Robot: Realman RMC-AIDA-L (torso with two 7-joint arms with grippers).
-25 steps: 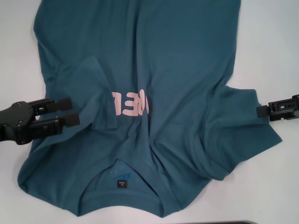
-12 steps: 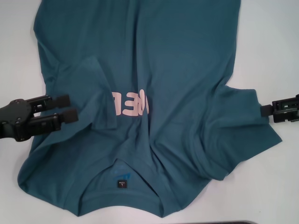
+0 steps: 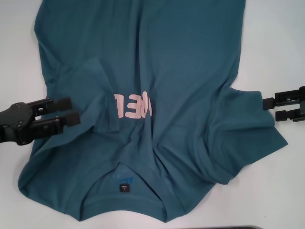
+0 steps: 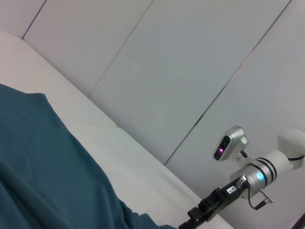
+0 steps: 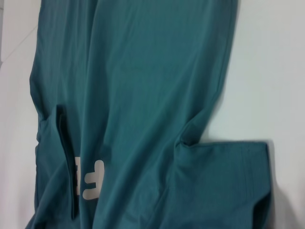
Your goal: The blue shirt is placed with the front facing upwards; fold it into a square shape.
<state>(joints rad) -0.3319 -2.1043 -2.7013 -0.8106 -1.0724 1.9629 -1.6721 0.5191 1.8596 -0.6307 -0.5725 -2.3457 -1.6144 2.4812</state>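
The blue shirt [image 3: 181, 71] lies spread on the white table, front up, with pink lettering [image 3: 136, 106] at mid-chest and the collar with its dark label [image 3: 124, 187] nearest me. Its left sleeve [image 3: 93, 95] is folded inward over the chest. The right sleeve [image 3: 248, 124] lies rumpled, pointing outward. My left gripper [image 3: 74, 110] hovers open over the shirt's left edge, with nothing between its fingers. At the right sleeve's hem my right gripper [image 3: 271, 109] is open. The right wrist view shows the shirt [image 5: 143, 71] from above. The left wrist view shows the shirt [image 4: 38, 167] and the right gripper [image 4: 200, 217] beyond it.
Bare white table [image 3: 281, 43] borders the shirt on both sides. A dark strip [image 3: 238, 227] shows at the table's near edge. Grey wall panels [image 4: 190, 71] stand behind the table in the left wrist view.
The right gripper has turned a little at the sleeve hem. The left arm has barely moved. The shirt lies as before.
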